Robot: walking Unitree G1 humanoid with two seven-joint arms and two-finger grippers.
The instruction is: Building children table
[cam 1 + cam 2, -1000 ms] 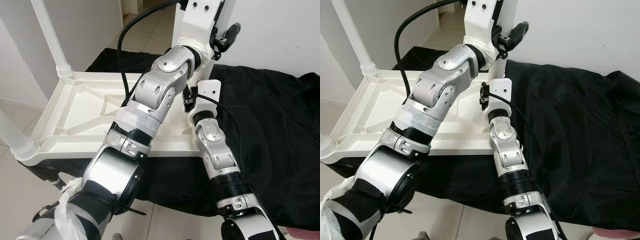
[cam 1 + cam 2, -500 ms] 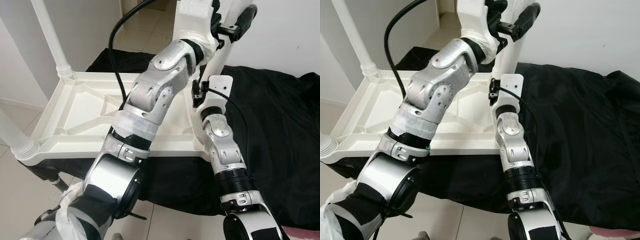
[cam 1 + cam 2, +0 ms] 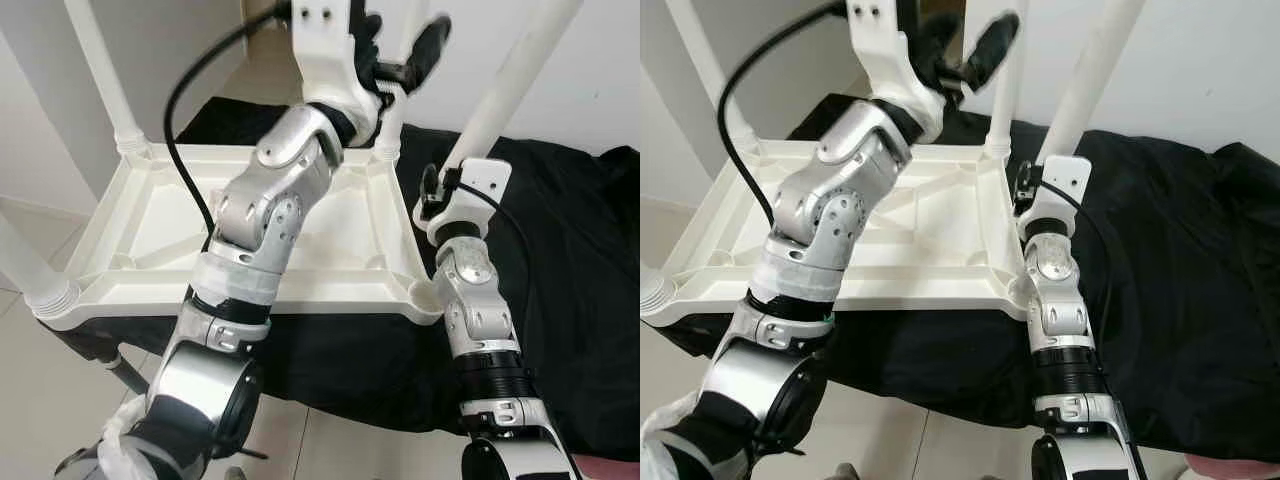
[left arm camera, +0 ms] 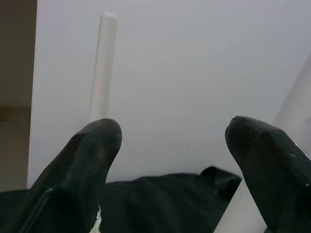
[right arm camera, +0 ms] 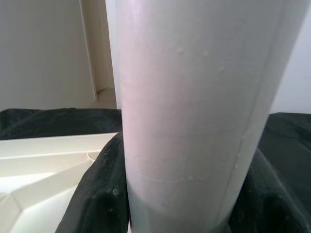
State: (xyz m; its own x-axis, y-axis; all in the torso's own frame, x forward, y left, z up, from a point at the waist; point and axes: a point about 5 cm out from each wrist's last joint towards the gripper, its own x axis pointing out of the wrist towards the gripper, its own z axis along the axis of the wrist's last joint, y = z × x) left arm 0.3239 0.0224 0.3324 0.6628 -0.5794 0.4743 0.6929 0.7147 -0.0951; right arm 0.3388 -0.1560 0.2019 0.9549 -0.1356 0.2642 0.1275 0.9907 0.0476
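3 white legs already stand up from the upturned white plastic children's table top [image 3: 150,235], which lies underside up on a black cloth [image 3: 560,230] spread over a low surface. 1 leg rises at the near left corner [image 3: 35,270], 1 at the far left corner [image 3: 105,80], and 1 at the far right corner [image 3: 1008,95], each seated in a ribbed socket. The near right corner socket [image 3: 425,295] has no leg in it.

The right gripper [image 5: 170,194] is closed around a 4th white table leg [image 3: 505,85], its black fingers [image 5: 99,194] pressed against both sides of the tube. This leg is tilted, leaning up and to the right, and its lower end shows just to the left of the white wrist housing, just above and beside the near right corner of the table top. Whether it touches the table cannot be told.

The left gripper [image 4: 170,141] is raised above the far right part of the table top, near the far right leg, with its 2 fingers [image 4: 92,160] spread apart and nothing between them. In the left wrist view a white leg [image 4: 103,63] stands against the wall beyond the fingers, and another white tube [image 4: 291,116] passes just behind 1 fingertip.

Pale tiled floor [image 3: 30,400] shows below the cloth's near edge.
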